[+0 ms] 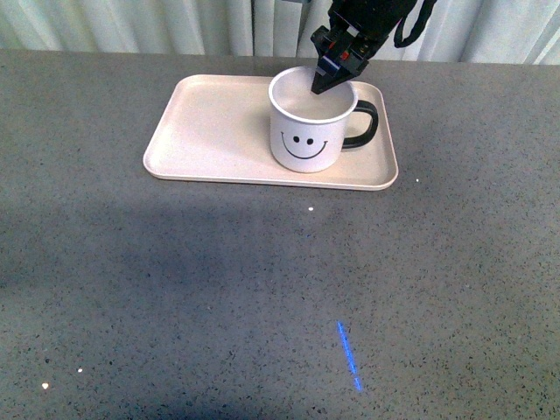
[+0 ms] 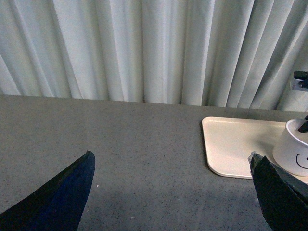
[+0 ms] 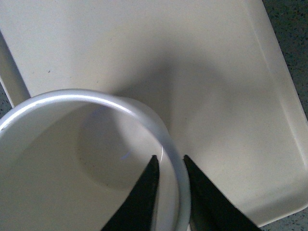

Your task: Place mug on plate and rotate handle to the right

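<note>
Grey table (image 1: pixel 175 289) carries plate (image 1: pixel 210 131) and upright white smiley mug (image 1: pixel 306 140)

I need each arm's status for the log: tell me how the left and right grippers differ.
The left gripper is wide open with only table between its fingers; the right gripper is closed on the rim of the mug. The left gripper hangs beside the plate; the right gripper reaches down over it, one finger inside the mug, one outside. Both have dark tapered fingers.
</note>
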`<state>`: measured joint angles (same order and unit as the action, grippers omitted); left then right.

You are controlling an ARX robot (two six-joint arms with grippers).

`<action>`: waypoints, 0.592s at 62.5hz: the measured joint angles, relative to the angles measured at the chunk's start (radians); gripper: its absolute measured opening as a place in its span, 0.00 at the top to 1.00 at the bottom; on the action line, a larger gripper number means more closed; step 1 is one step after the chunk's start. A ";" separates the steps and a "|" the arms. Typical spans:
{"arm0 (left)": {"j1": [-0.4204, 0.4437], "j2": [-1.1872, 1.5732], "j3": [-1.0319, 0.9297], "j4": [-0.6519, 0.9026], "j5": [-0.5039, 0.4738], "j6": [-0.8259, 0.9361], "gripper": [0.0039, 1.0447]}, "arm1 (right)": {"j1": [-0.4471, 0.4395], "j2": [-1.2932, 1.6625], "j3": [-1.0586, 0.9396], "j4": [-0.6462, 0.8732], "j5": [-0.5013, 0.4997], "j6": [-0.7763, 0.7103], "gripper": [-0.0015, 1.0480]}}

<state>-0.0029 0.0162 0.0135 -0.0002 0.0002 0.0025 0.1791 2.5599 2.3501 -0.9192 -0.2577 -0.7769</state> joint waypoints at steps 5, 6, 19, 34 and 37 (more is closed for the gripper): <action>0.000 0.000 0.000 0.000 0.000 0.000 0.09 | 0.000 0.002 0.014 -0.011 0.005 -0.012 0.70; 0.000 0.000 0.000 0.000 0.000 0.000 0.09 | 0.000 0.002 0.016 -0.011 0.007 -0.013 0.68; 0.000 0.000 0.000 0.000 0.000 0.000 0.09 | -0.003 0.011 0.126 -0.008 -0.034 -0.003 0.33; 0.000 0.000 0.000 0.000 0.000 0.000 0.09 | -0.017 -0.152 -0.023 0.132 -0.137 0.059 0.09; 0.000 0.000 0.000 0.000 0.000 0.000 0.09 | -0.018 -0.163 -0.023 0.133 -0.137 0.063 0.09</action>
<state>-0.0029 0.0162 0.0135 -0.0002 0.0002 0.0021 0.1612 2.3966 2.3276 -0.7860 -0.3946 -0.7143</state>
